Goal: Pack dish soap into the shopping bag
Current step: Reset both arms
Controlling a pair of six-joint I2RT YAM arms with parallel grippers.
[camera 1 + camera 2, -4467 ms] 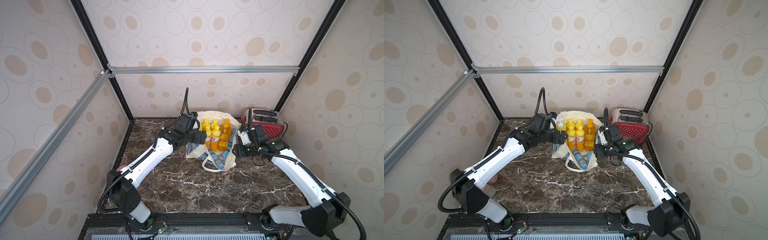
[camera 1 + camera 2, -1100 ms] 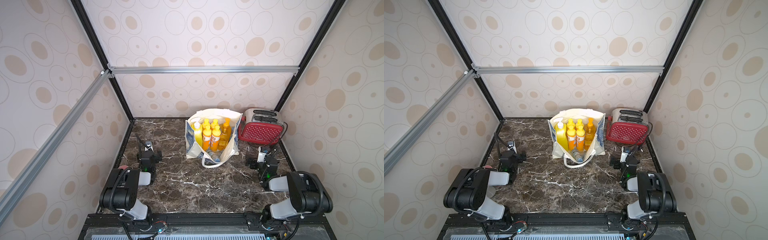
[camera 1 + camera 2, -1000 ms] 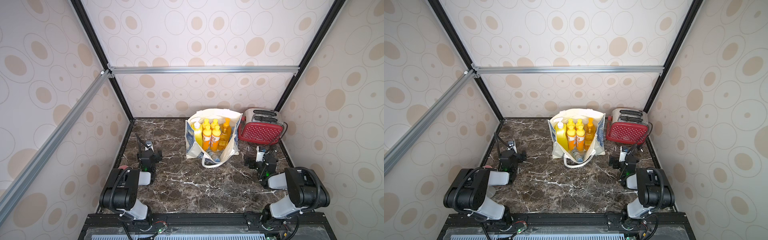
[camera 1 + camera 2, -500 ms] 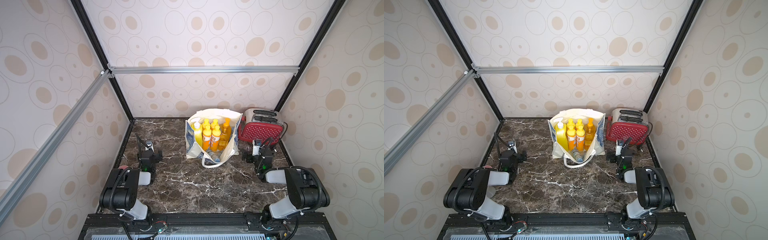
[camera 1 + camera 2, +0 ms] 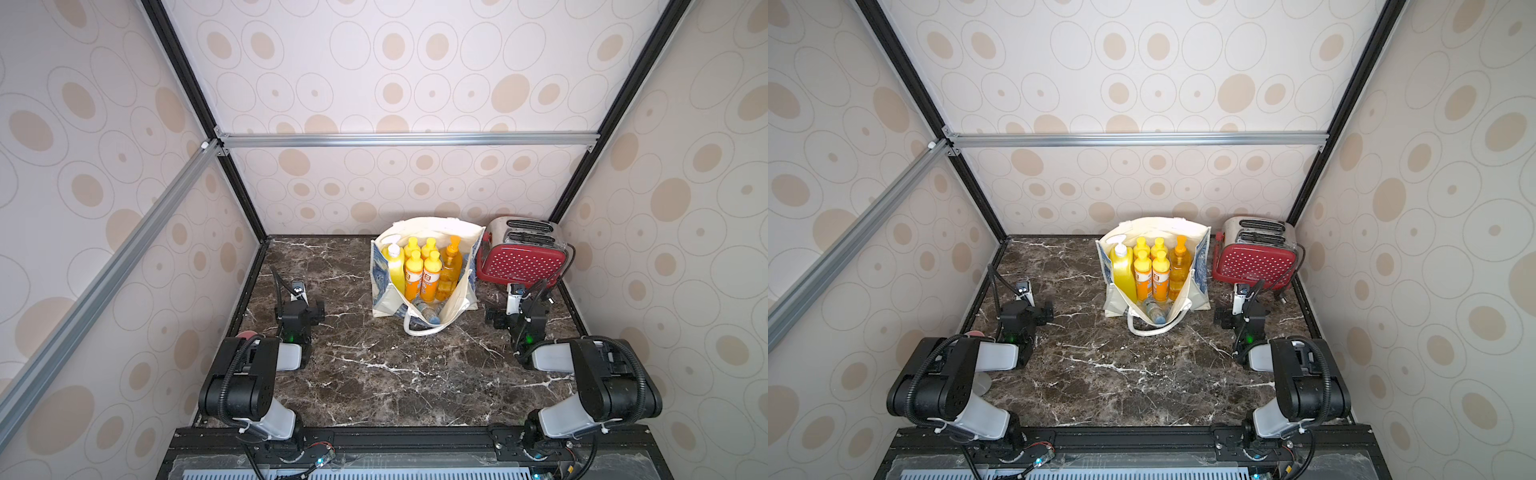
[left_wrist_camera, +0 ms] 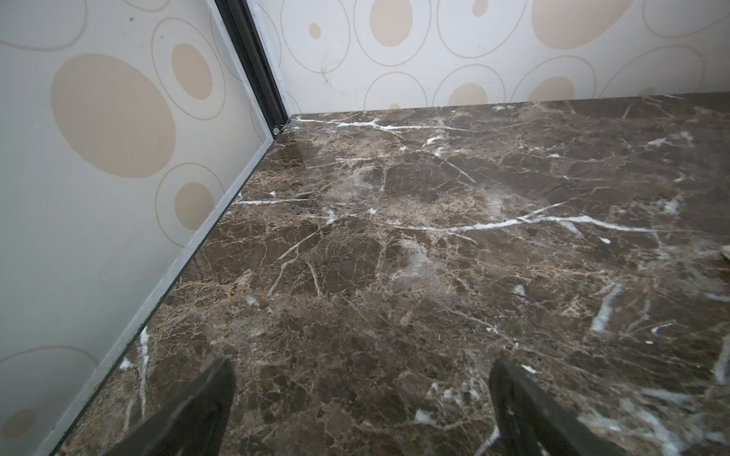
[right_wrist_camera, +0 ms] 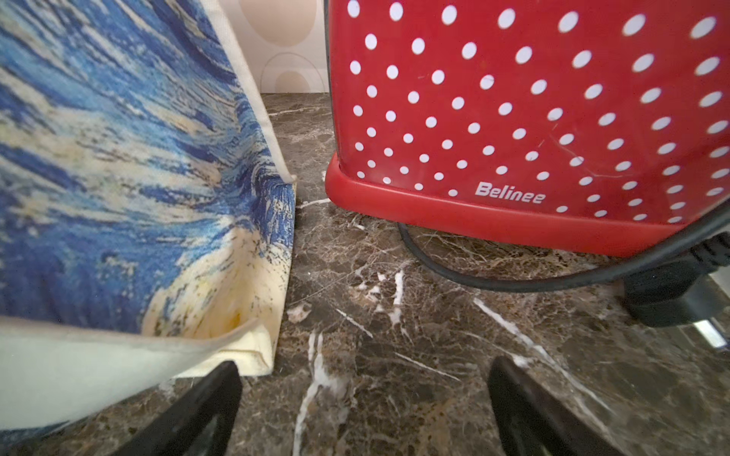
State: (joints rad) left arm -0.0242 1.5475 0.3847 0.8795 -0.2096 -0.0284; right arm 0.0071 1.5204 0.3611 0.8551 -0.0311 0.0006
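- All the dish soap [image 5: 422,272] looks packed: the six bottles stand upright, close together, inside the bag [image 5: 432,228] at the far middle of the table [image 5: 374,374].
- The pump bottle [image 5: 1123,270] is at the left. The amber one [image 5: 1179,266] is at the right, with the four small ones between them.
- The bag's near wall sags low, and the rope handle [image 5: 419,330] lies looped on the table in front. A clear water bottle [image 5: 1154,309] lies at that low near edge.
- Risk: nothing props up the near side, so a tug on the handle or cloth could tip the bottles out towards you.
- The toaster [image 5: 519,262] stands just right of the bag. Its cord [image 7: 474,276] and plug [image 7: 663,292] trail on the table in front of it.
- Your right gripper [image 7: 363,371] is low, empty and wide. It points at the gap between bag and toaster, and the bag's near right corner is just beside one finger [image 7: 213,395].
- Risk: any forward or leftward move could catch that corner and drag the bag. A rightward move could hook the cord and shift the toaster.
- Your left gripper [image 6: 361,371] is also wide and empty, over bare table near the left wall and well apart from the bag. I judge little danger there.
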